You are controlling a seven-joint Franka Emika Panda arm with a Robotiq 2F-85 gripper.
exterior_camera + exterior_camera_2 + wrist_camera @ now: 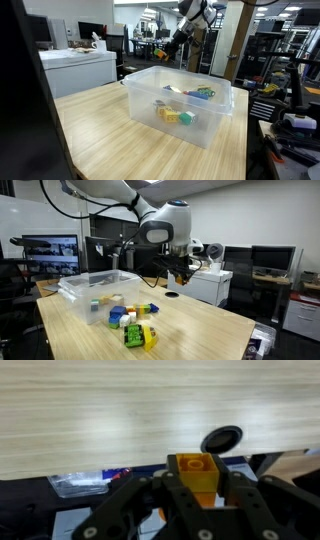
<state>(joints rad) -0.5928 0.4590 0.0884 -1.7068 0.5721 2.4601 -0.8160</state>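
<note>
My gripper (195,488) is shut on an orange toy block (194,470), which sits between the black fingers with its hollow underside facing the wrist camera. In both exterior views the gripper (181,275) hangs well above the wooden table (200,320), beyond the far side of a clear plastic bin (142,88) in the first and to the right of it in the second. The orange block (183,277) shows as a small spot at the fingertips. Several coloured blocks (132,320) lie in a pile on the table in front of the bin (85,280). Blocks (176,115) also show through the bin's clear walls.
A small black-rimmed round cable hole is set into the table near its edge, below the gripper, and the hole (172,295) shows again from outside. Desks, monitors (50,250) and a white cabinet (80,68) stand around the table.
</note>
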